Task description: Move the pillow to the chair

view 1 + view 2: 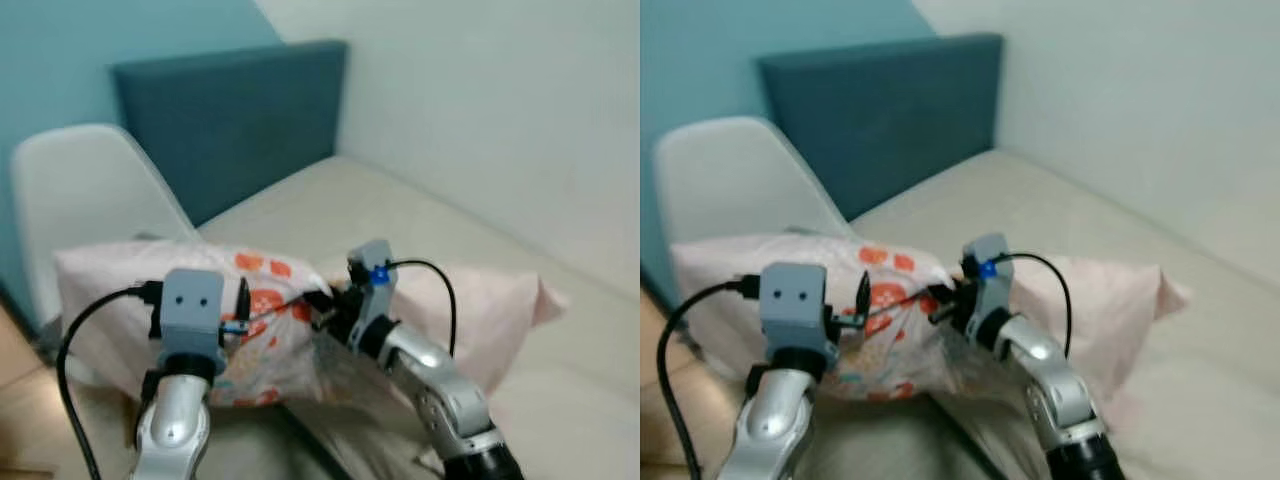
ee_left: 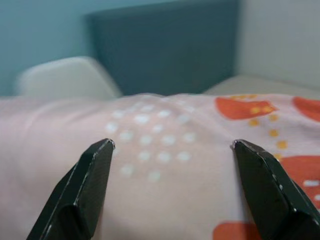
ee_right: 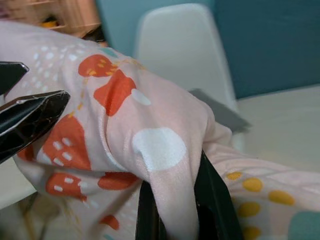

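1. eye views: pink pillow [image 1: 270,320] held up between both arms, above the bed [image 1: 420,230] edge, just before the white chair [image 1: 80,200].
2. left wrist view: left end effector [image 2: 172,165] fingers wide apart against the pillow.
3. right wrist view: right end effector [image 3: 182,210] clamped on a pillow fold.

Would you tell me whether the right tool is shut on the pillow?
Shut on it: the right tool pinches a bunched fold of the pillow between its fingers.
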`<state>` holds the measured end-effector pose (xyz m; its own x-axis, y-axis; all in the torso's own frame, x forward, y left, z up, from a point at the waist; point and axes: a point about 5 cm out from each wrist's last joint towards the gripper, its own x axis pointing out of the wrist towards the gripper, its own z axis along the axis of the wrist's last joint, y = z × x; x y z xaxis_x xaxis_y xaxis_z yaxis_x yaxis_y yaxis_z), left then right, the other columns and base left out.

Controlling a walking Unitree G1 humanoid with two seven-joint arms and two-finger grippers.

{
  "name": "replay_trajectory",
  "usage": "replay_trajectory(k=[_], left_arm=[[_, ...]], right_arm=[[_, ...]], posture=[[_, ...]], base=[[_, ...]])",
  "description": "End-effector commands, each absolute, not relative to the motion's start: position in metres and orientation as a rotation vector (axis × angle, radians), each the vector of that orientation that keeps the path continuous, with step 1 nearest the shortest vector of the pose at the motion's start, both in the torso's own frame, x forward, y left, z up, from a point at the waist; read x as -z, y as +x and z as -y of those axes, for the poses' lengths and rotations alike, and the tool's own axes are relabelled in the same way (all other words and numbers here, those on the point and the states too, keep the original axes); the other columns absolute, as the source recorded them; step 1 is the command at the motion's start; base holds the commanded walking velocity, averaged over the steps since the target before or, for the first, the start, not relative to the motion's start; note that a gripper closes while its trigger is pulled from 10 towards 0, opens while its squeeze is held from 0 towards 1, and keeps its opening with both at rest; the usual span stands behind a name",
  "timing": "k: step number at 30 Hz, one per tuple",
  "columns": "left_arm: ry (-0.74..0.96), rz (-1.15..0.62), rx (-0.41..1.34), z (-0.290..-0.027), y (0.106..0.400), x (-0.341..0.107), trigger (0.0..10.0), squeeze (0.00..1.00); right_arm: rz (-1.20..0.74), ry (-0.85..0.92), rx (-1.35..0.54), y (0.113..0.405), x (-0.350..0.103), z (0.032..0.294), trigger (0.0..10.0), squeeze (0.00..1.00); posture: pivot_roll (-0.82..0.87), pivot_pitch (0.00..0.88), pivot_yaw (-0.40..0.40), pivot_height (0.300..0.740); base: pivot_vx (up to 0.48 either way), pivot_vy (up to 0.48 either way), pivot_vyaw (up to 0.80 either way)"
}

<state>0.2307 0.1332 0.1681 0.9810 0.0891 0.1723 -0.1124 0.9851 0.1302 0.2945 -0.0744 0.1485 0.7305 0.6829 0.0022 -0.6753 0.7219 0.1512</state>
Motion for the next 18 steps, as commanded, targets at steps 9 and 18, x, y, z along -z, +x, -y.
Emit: replay_trajectory(k=[9,18], left_arm=[[0.165,0.163,-0.096,-0.1314,0.2335,-0.1688,10.0,0.00],[0.172,0.166,-0.096,-0.1309,0.2348,-0.1696,10.0,0.00]], right_arm=[[0.060,0.160,-0.782,0.2969,-0.1693,0.0713,10.0,0.00],[0.063,0.162,-0.786,0.2977,-0.1699,0.0708,10.0,0.00]], posture=[[0.11,0.000,-0.123,0.740],[0.11,0.000,-0.122,0.740]], base=[[0.000,0.000,0.50],[0.000,0.000,0.50]])
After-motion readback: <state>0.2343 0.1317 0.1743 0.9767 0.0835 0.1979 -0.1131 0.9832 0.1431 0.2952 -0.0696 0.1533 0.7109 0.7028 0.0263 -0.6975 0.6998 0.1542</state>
